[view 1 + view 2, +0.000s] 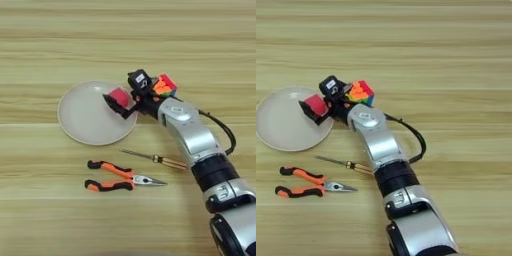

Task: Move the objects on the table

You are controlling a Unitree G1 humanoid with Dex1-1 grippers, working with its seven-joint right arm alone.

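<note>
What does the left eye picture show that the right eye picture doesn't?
Only the left eye view shows the whole round beige plate, with bare table to its left. Only the right eye view shows the wide stretch of light wooden table to the right of the arm. Both show the right gripper open at the small red cube on the plate, the multicoloured puzzle cube behind it, the orange-and-black-handled pliers and the thin wooden-handled screwdriver.
</note>
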